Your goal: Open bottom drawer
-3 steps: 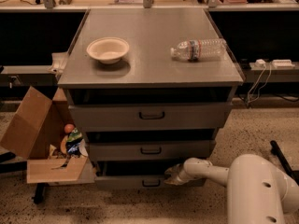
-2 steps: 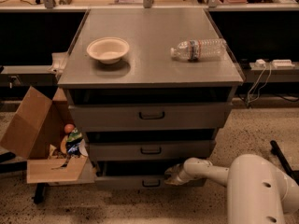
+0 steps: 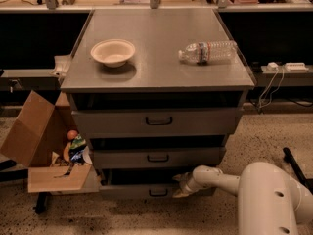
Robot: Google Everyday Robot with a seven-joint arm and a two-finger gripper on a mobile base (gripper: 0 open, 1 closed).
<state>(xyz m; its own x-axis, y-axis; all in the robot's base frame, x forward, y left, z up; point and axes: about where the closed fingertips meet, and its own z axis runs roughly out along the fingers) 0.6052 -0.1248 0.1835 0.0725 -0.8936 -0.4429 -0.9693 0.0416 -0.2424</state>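
Jaws at bottom drawer (image 3: 131, 192) (grey metal)

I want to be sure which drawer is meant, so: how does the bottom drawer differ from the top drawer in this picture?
The bottom drawer shows the slimmest front; the top drawer shows the tallest and widest. The hand is at the bottom drawer, beside its handle; nothing touches the top drawer. Both are grey, each with a small dark pull in the middle.
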